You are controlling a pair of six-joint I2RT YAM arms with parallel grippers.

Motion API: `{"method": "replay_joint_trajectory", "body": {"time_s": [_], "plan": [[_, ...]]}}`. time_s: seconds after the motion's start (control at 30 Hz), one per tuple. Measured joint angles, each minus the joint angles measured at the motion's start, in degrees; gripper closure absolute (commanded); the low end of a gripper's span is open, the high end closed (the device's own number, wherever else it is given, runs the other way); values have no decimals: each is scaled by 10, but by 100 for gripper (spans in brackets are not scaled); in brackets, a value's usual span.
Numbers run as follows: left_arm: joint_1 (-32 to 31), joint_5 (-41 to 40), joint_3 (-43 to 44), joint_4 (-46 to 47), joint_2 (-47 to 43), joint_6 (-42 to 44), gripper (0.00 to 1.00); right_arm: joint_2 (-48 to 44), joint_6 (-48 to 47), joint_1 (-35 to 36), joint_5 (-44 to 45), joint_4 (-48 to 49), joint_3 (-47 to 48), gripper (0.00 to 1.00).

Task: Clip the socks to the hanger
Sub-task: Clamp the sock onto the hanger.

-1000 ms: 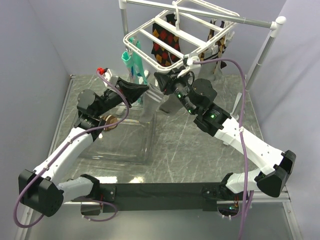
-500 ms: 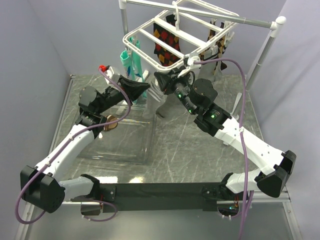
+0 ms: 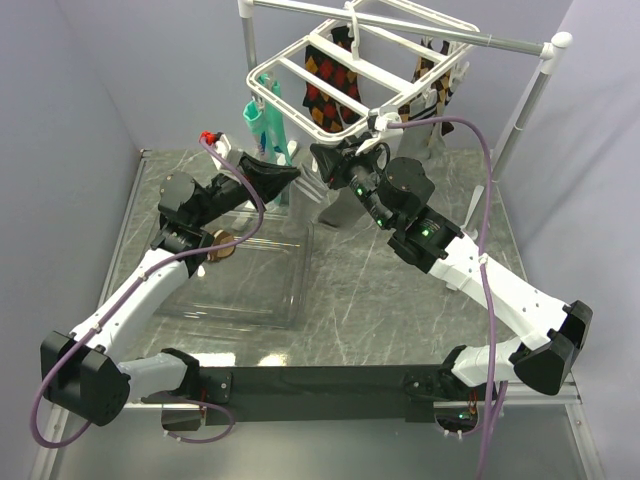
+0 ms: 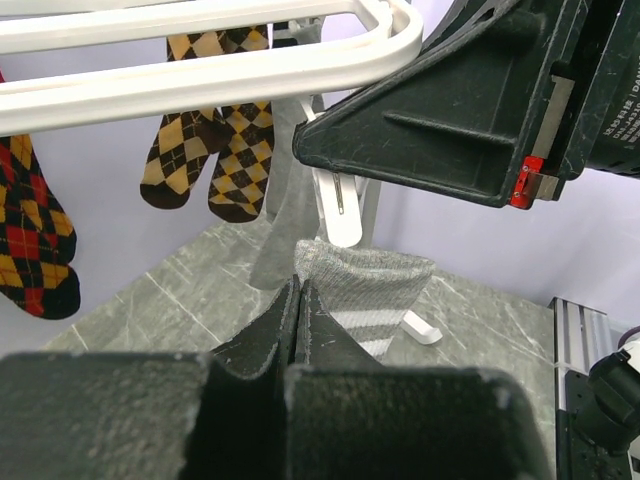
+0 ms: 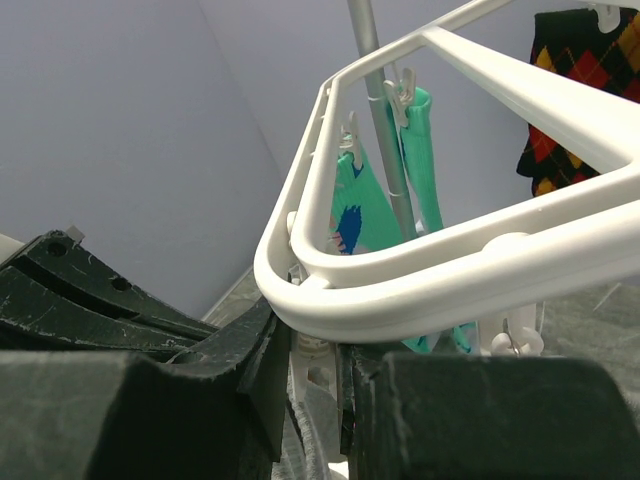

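My left gripper (image 4: 298, 288) is shut on the cuff of a grey sock (image 4: 365, 285) with two white stripes. It holds the cuff just under a white clip (image 4: 336, 205) at the near corner of the white hanger (image 4: 200, 78). My right gripper (image 5: 318, 372) is shut on that clip (image 5: 322, 378), just below the hanger's rim (image 5: 400, 285), with grey sock fabric (image 5: 312, 440) beneath it. In the top view the left gripper (image 3: 292, 174) and the right gripper (image 3: 322, 160) meet under the hanger (image 3: 300, 112), and grey fabric (image 3: 335, 205) hangs below them. Another grey sock (image 4: 283, 215) hangs behind the clip.
Teal patterned socks (image 3: 265, 125) and dark argyle socks (image 3: 328, 85) hang from the hanger. The hanger hangs from a metal rail stand (image 3: 530, 95) with white poles. A clear plastic bin (image 3: 255, 270) sits on the marble table under the left arm.
The left gripper has stayed by the hanger's near corner with the sock. The right gripper has stayed at the clip.
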Motion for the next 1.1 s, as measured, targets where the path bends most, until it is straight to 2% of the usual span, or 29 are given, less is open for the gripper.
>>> {"method": "replay_joint_trajectory", "body": {"time_s": [1.1], "plan": [[0, 16, 1, -6, 10, 12, 99, -6, -14, 0, -8, 5, -3, 100]]}}
